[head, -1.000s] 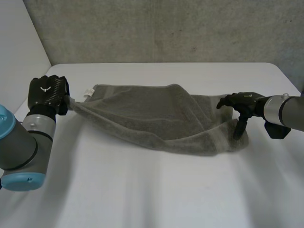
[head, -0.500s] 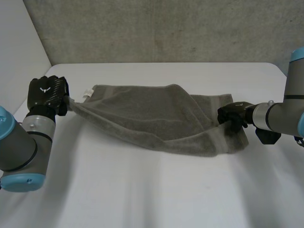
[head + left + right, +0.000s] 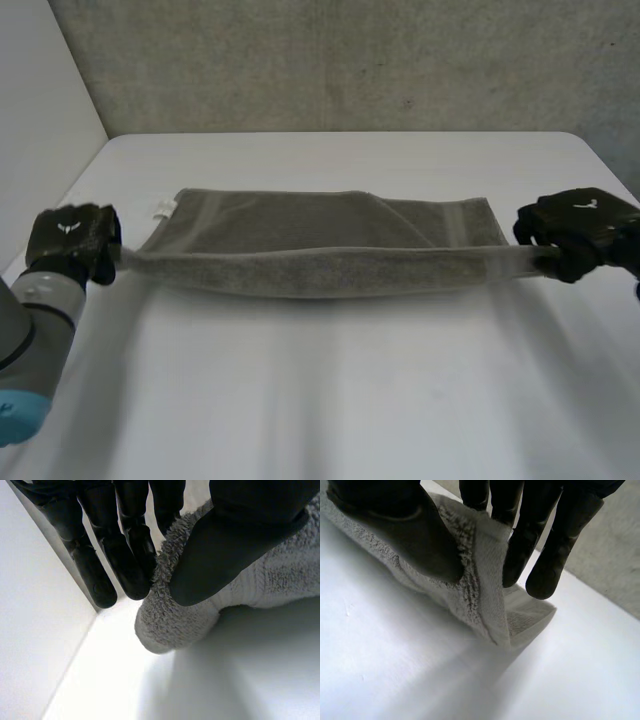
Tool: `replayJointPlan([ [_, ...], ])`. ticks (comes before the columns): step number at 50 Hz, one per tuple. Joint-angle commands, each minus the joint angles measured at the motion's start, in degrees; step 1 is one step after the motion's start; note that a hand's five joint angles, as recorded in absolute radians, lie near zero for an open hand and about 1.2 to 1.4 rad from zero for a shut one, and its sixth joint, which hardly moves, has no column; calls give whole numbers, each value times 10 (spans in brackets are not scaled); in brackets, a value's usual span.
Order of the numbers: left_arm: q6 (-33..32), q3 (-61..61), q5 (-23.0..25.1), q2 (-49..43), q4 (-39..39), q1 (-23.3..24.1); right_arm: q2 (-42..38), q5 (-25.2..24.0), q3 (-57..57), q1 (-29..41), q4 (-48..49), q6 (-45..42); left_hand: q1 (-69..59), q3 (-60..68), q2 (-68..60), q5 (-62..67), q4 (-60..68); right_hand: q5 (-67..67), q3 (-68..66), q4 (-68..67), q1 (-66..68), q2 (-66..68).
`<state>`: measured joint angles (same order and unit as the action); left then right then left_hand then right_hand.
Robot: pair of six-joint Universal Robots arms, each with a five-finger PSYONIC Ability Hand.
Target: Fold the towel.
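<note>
across the middle of the white table [image 3: 330, 400] the grey towel [image 3: 320, 225] is stretched left to right between the two hands — its near edge pulled into a taut band, its far part resting on the table, a small white tag [image 3: 162, 208] at the far left corner. the left hand [image 3: 68, 242] pinches the near left corner between thumb and fingers, and the right hand [image 3: 575, 228] pinches the near right corner likewise, thumb on one face of the cloth.
</note>
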<state>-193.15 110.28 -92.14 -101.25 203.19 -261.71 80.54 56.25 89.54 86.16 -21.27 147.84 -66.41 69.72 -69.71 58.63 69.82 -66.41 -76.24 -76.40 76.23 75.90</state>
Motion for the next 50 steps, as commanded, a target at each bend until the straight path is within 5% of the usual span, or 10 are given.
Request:
replayJointPlan([
  [1, -37, 40, 18, 55, -113, -15, 74, -31, 36, -54, -71, -81, -136, 103, -103, 114, 102, -36, -38, -36, 38, 41],
  [9, -84, 83, 34, 131, -130, -20, 81, -40, 48, -87, -192, -257, -136, 103, -103, 114, 102, -36, -38, -36, 38, 41],
  [17, -82, 47, 42, 131, -120, -22, 1, -50, -14, -78, -141, -208, -136, 103, -103, 114, 102, -36, -38, -36, 38, 41],
  [24, -79, -55, 38, -20, -68, -3, -85, -21, -113, -27, -72, -107, -136, 103, -103, 114, 102, -36, -38, -36, 38, 41],
  [34, -64, -276, 5, -238, -53, 48, -238, 102, -230, 66, 88, -12, -136, 103, -103, 114, 102, -36, -38, -36, 38, 41],
  [48, -64, -444, -32, -374, -45, 81, -358, 167, -288, 101, 217, 14, -136, 103, -103, 114, 102, -36, -38, -36, 38, 41],
  [50, -66, -462, -33, -395, -33, 82, -368, 173, -293, 102, 219, 14, 44, -77, 77, -66, -78, -36, -38, -36, 38, 41],
])
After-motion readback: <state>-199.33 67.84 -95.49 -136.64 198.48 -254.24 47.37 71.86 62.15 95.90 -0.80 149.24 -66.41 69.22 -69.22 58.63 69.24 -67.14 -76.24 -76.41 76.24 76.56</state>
